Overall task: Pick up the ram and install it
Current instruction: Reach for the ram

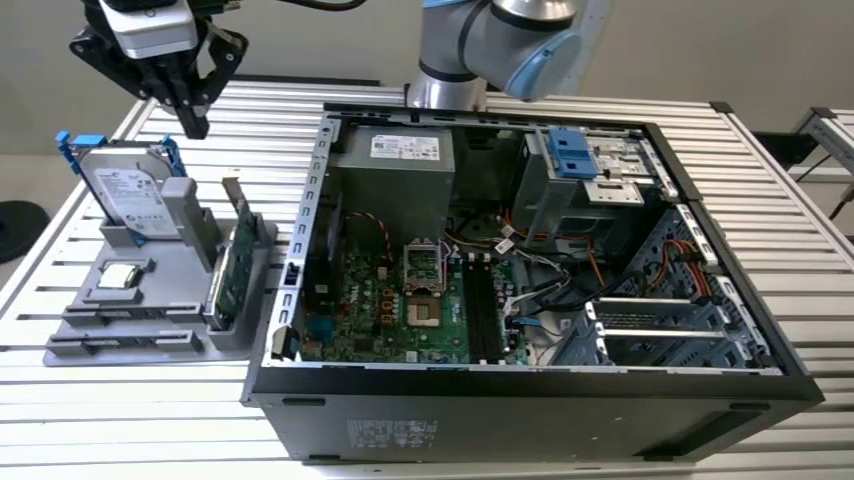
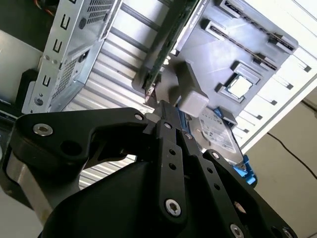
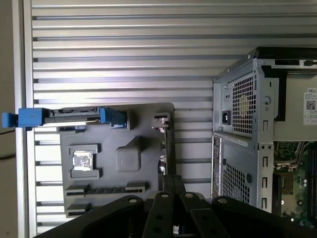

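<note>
So in the exterior view the gripper point(image 1: 198, 125) hangs high over the far end of the grey holder point(image 1: 134, 355), off to the exterior view's left of the open PC case point(image 1: 534, 410). Its fingers point(image 1: 187, 95) look clenched tip to tip with nothing in them. Just under it stands the hard drive point(image 1: 130, 195) with blue rails, and the green card point(image 1: 238, 265) stands upright along the holder's edge nearest the case. The ram point(image 1: 127, 314), as far as I can make out, is the thin dark stick sitting on edge in a long slot toward the holder's near end, well apart from the gripper. All of it sits on a ribbed metal surface point(image 1: 134, 430). In the second wrist view the gripper point(image 2: 162, 111) is pinched shut and empty, with the hard drive point(image 2: 218, 134) and the green card point(image 2: 168, 49) just past its tips on the holder point(image 2: 208, 54). In the first wrist view the gripper point(image 3: 173, 181) looks down on the holder point(image 3: 148, 134). The ram point(image 3: 106, 189) is a dark strip in its slot beside the square processor chip point(image 3: 81, 161), and the hard drive point(image 3: 74, 116) is at the far side.
</note>
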You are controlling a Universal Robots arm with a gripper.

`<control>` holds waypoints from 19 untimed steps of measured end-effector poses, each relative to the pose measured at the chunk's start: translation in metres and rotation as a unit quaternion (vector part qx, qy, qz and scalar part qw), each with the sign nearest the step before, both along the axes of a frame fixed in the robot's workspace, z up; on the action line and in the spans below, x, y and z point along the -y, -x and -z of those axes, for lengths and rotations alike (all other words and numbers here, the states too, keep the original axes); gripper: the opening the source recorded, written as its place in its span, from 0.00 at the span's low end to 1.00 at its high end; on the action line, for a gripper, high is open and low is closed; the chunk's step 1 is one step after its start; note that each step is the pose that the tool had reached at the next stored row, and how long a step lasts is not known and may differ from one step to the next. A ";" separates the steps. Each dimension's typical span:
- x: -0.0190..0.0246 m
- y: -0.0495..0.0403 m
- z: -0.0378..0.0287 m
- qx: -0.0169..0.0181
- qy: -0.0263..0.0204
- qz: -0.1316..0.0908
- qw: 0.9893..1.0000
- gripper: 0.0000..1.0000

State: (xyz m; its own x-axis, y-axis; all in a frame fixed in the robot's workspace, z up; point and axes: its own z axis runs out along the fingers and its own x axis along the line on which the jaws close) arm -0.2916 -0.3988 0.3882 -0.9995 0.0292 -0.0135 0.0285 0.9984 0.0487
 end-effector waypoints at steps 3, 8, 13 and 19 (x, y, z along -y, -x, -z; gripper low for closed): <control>0.0000 0.0048 0.0004 -0.001 0.000 0.000 1.000 0.00; 0.0000 0.0079 0.0009 -0.001 0.000 -0.002 1.000 0.00; 0.0000 0.0080 0.0014 0.000 0.000 -0.002 1.000 0.00; 0.0009 0.0080 0.0024 0.000 0.000 -0.002 1.000 0.00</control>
State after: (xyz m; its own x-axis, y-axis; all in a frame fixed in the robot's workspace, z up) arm -0.2996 -0.3997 0.3857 -0.9996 0.0243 -0.0126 0.0237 0.9985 0.0488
